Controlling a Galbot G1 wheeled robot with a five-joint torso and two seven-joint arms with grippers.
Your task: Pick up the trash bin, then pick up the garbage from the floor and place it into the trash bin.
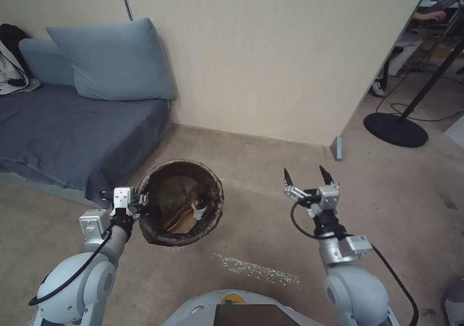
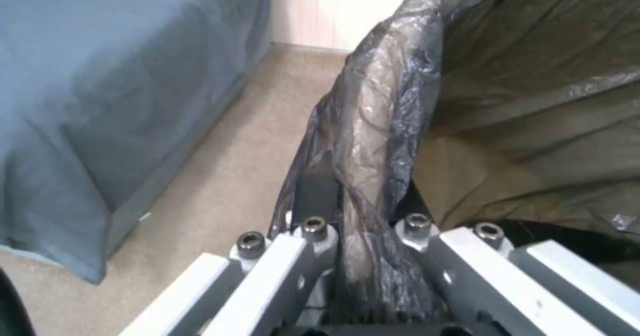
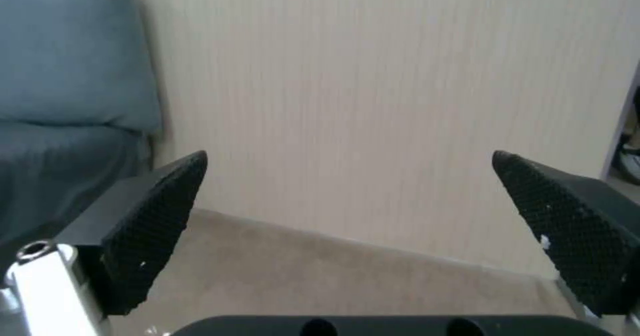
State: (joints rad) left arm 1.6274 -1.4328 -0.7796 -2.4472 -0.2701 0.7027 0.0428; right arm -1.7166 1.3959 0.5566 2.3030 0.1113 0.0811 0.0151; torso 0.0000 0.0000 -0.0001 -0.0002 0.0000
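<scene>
The trash bin (image 1: 181, 203), round and lined with a crinkled dark bag, sits left of centre in the head view, beside the bed. Inside it lie garbage pieces: tan paper (image 1: 182, 219) and a small white scrap (image 1: 197, 213). My left gripper (image 1: 141, 201) is shut on the bin's near-left rim; in the left wrist view the bag-covered rim (image 2: 373, 141) runs up between the closed fingers. My right gripper (image 1: 307, 176) hovers to the right of the bin, open and empty, its two black pads (image 3: 157, 226) spread wide toward the wall.
A low bed (image 1: 58, 128) with blue pillows (image 1: 113, 60) lies left of the bin. A beige wall (image 1: 270, 55) stands behind it. A black stand base (image 1: 395, 129) and cables lie at the far right. Whitish specks (image 1: 256, 268) streak the carpet near my base.
</scene>
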